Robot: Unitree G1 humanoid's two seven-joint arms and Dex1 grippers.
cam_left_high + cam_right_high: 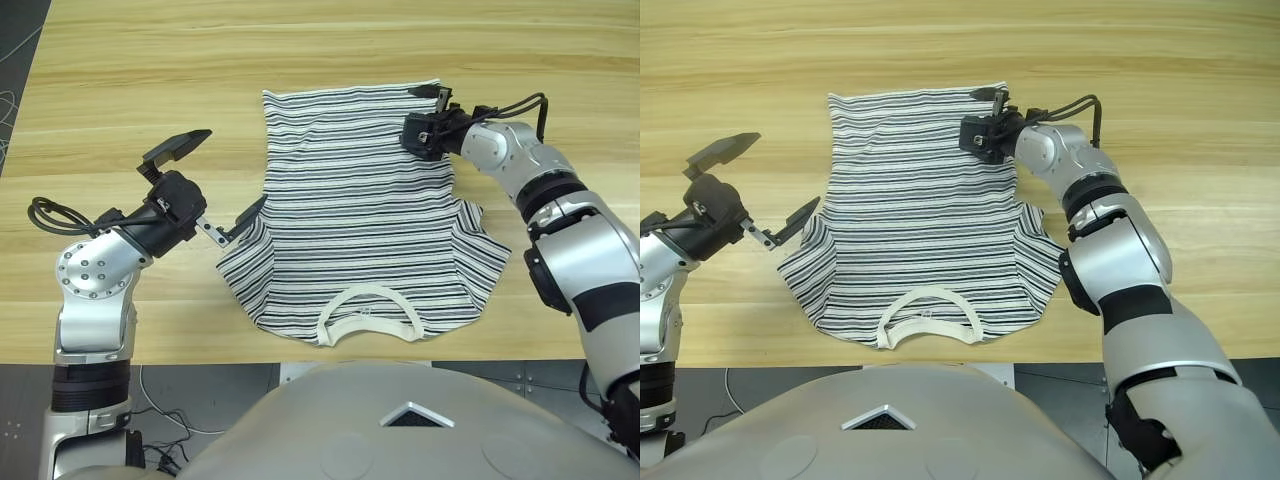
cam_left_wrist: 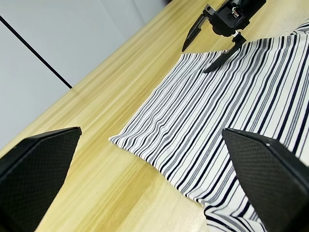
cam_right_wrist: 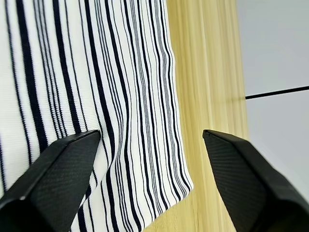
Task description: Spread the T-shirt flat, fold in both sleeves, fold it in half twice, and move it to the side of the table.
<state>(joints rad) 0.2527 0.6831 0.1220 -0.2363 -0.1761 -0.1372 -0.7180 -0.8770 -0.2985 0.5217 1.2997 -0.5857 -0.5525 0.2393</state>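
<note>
The black-and-white striped T-shirt [image 1: 355, 225] lies on the wooden table [image 1: 120, 80], white collar [image 1: 368, 315] toward me and hem on the far side. Both sleeves [image 1: 240, 265] stick out to the sides of the body. My left gripper [image 1: 218, 180] hovers open beside the shirt's left edge, near the left sleeve, with the fabric edge [image 2: 145, 150] between its fingers in the left wrist view. My right gripper [image 1: 428, 115] is open at the far right hem corner [image 3: 169, 159]; one finger rests over the fabric, the other over bare wood.
Bare wood surrounds the shirt on the left, right [image 1: 580, 90] and far sides. The table's front edge [image 1: 180, 358] runs just below the collar. Dark floor [image 1: 15, 60] shows past the table's far left corner.
</note>
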